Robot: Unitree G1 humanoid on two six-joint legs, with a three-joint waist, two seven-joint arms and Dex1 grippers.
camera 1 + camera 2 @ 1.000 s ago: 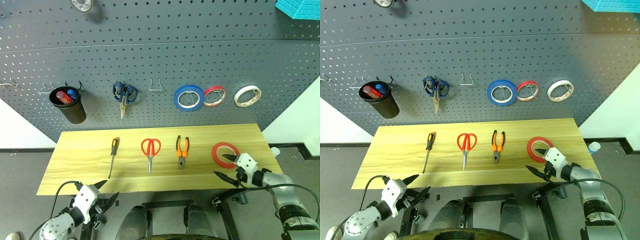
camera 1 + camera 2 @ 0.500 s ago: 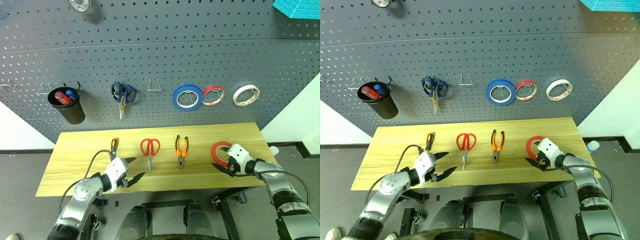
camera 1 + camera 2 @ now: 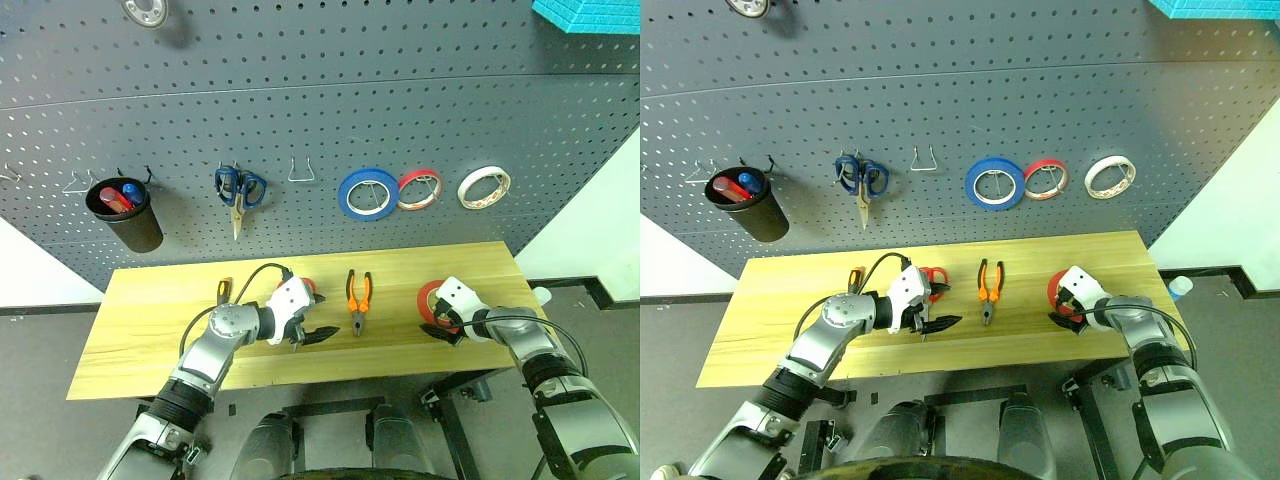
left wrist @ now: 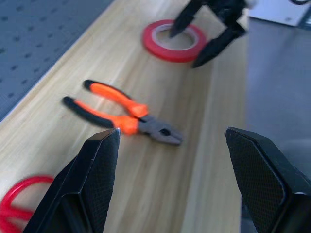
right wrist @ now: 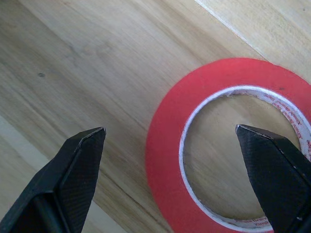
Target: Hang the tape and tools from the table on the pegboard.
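Observation:
On the table (image 3: 150, 340) lie the tools: a screwdriver (image 3: 224, 291), red-handled scissors (image 3: 310, 287) partly hidden behind my left hand, and orange-and-black pliers (image 3: 358, 300). The red tape (image 3: 431, 299) lies flat near the table's right end. My left gripper (image 3: 318, 325) hovers open over the table just in front of the scissors, pointing at the pliers (image 4: 127, 114). My right gripper (image 3: 442, 322) is open and straddles the near wall of the tape (image 5: 165, 160), one finger over its hole and one outside. Behind the table stands the pegboard (image 3: 300, 80).
On the pegboard hang a black cup (image 3: 125, 212) of pens, blue-handled scissors (image 3: 238, 189), an empty hook (image 3: 302, 170), a blue roll (image 3: 367, 193), a thin red roll (image 3: 420, 188) and a white roll (image 3: 484, 187). The table's left part is bare wood.
My left arm rose from below the table's front edge and swung right over the table to the scissors. My right gripper moved forward onto the red tape.

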